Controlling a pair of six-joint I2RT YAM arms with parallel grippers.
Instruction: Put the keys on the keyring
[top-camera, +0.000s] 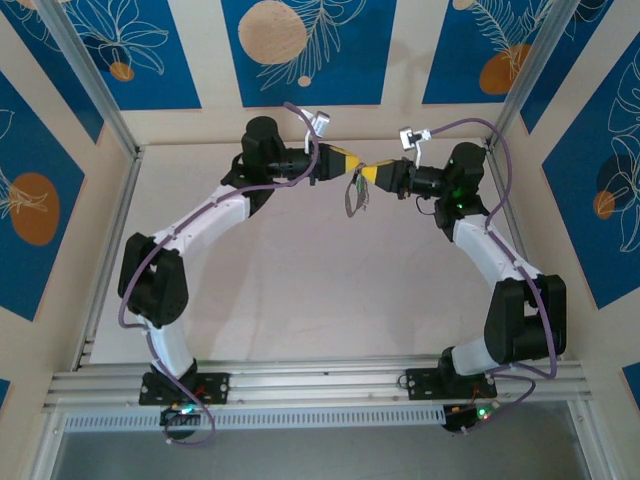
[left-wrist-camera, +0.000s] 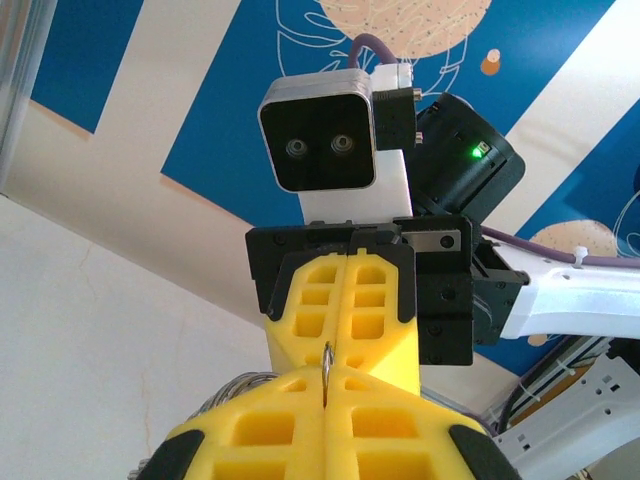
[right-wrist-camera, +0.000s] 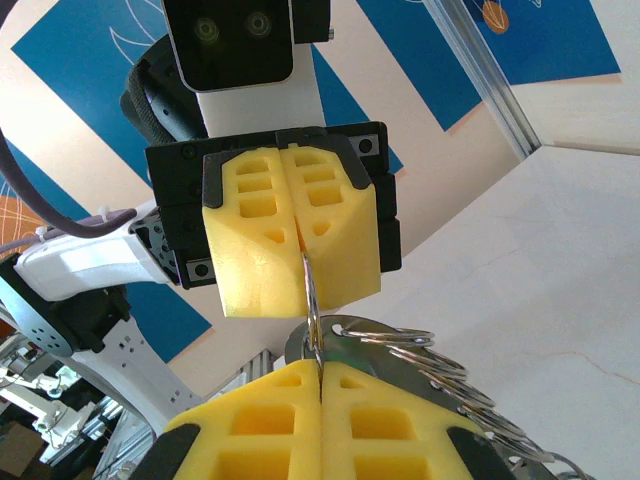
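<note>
Two-sided pinch on keyring (top-camera: 355, 196) above far desk (top-camera: 300, 290): clamped tight by left end effector (top-camera: 350, 167) and right end effector (top-camera: 368, 175), tip to tip

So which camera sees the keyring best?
Right wrist: the keyring is close, its silvery rings clear. Top view shows it tiny and far away; left wrist shows just a sliver.
</note>
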